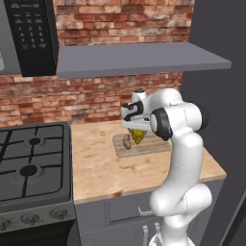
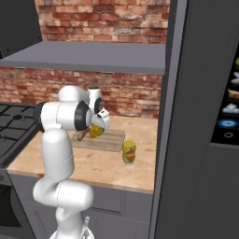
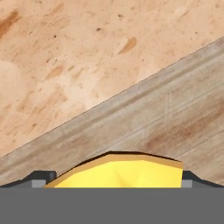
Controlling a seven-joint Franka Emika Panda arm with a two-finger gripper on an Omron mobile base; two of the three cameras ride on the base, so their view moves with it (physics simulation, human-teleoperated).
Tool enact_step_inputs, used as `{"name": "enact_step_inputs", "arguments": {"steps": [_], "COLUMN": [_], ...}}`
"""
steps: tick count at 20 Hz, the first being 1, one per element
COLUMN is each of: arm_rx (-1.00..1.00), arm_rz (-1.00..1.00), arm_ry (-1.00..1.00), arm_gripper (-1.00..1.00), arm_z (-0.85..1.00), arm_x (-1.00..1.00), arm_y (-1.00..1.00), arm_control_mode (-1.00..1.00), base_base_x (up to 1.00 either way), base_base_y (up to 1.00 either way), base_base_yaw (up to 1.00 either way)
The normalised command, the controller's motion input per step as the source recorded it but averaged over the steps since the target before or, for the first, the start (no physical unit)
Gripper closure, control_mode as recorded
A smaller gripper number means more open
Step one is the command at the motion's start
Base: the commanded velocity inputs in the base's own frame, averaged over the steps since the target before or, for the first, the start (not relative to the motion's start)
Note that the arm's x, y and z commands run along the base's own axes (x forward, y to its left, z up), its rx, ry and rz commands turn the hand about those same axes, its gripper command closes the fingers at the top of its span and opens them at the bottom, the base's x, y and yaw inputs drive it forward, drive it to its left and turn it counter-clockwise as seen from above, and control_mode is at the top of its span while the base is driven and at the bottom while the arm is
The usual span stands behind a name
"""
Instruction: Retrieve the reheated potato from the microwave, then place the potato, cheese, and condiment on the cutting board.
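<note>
The claw (image 1: 136, 130) hangs over the cutting board (image 1: 149, 145), jaws closed snugly, with the cheese (image 1: 138, 136) between them, resting on the board. Just beside the cheese lies the potato (image 1: 127, 141), its long axis running across the board. The right base view adds the condiment (image 2: 129, 153), upright on the bench (image 2: 140, 140) just off the board's corner.

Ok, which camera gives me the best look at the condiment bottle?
The right base view: the condiment bottle stands upright in plain sight on the counter, just off the near right corner of the cutting board. In the left base view the arm stands where the bottle would be. The hand view looks down at the cheese on the board.
</note>
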Motion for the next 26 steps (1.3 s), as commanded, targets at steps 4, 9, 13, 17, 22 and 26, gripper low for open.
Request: {"name": "enact_step_inputs", "arguments": {"steps": [4,9,13,17,22,26], "arm_rx": [0.00,0.00,-0.01,-0.01,0.00,0.00], "arm_rz": [-0.03,0.00,0.00,0.00,0.00,0.00], "arm_ry": [0.00,0.00,0.02,0.01,0.00,-0.02], "arm_gripper": [-1.00,-1.00,-1.00,-1.00,-1.00,-1.00], "arm_z": [0.10,0.07,-0.09,-0.17,-0.04,-0.10], "arm_x": [-0.03,-0.11,-0.06,0.00,-0.11,-0.03], "arm_y": [0.00,0.01,0.00,0.00,0.00,0.00], "arm_control_mode": [-1.00,-1.00,-1.00,-1.00,-1.00,-1.00], "base_base_x": [0.00,0.00,0.00,0.00,0.00,0.00], "base_base_y": [0.00,0.00,0.00,0.00,0.00,0.00], "base_base_yaw": [0.00,0.00,0.00,0.00,0.00,0.00]}}
